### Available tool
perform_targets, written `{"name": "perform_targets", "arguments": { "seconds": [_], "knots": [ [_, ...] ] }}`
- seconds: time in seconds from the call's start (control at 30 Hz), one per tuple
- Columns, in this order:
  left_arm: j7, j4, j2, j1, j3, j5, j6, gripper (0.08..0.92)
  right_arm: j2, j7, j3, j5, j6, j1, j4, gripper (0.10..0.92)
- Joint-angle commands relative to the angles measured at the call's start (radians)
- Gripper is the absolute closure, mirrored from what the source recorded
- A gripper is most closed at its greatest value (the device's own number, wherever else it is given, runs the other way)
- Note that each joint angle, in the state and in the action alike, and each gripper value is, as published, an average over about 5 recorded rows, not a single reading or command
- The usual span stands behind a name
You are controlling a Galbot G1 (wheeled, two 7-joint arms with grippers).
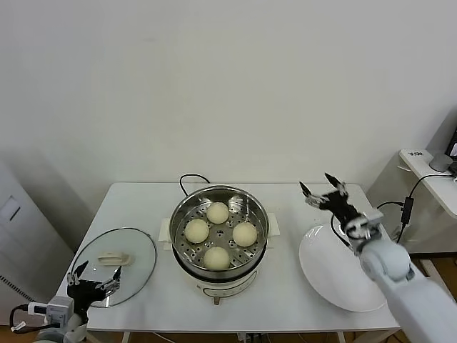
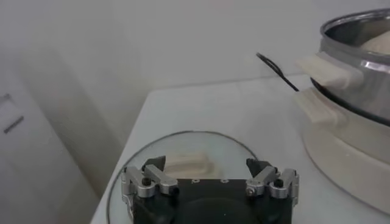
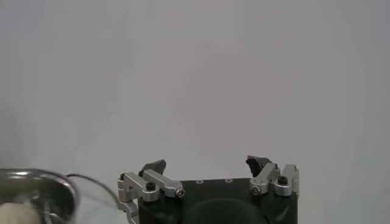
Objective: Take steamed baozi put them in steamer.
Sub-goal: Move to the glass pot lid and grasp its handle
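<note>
Four smooth cream-white round steamed baozi [image 1: 217, 212] [image 1: 196, 230] [image 1: 245, 234] [image 1: 216, 258] inside one shiny round stainless-steel steamer [image 1: 257, 207], at 12, 9, 3 and 6 o'clock on its perforated tray. One round glass lid [image 1: 139, 250] on white counter [image 1: 285, 300], left gripper [image 1: 94, 274] released above it. One flat white plate [image 1: 321, 275] at right; right gripper [image 1: 324, 189] released, raised, empty.

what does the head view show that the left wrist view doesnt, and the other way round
Only the head view shows all four steamed baozi on the perforated tray, the bare white plate, and the right gripper, open and raised above the table beside the plate.

Only the left wrist view shows the steamer's cream side handle close up.

Both show the steamer, the glass lid lying flat with its cream handle, the black cord and the open left gripper at the lid's near edge.
</note>
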State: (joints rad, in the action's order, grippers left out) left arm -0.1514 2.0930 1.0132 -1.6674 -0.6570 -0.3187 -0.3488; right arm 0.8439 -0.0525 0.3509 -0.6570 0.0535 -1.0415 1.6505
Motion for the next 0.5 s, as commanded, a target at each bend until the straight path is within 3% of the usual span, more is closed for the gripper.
{"name": "perform_targets", "arguments": {
  "seconds": [0.03,0.3,0.5],
  "knots": [
    [0.037,-0.110,0.021,0.000,-0.012,0.698,0.271,0.177,0.243,-0.006,0.313,0.155,0.091,-0.297,0.016,0.203],
    [-0.034,-0.272,0.072,0.015,-0.009,1.222,0.502,0.177,0.335,-0.039,0.340,0.203,0.107,-0.317,-0.003,0.203],
    [-0.153,-0.422,0.116,0.085,-0.023,1.520,0.635,0.177,0.357,-0.042,0.350,0.218,0.110,-0.318,-0.014,0.203]
  ]
}}
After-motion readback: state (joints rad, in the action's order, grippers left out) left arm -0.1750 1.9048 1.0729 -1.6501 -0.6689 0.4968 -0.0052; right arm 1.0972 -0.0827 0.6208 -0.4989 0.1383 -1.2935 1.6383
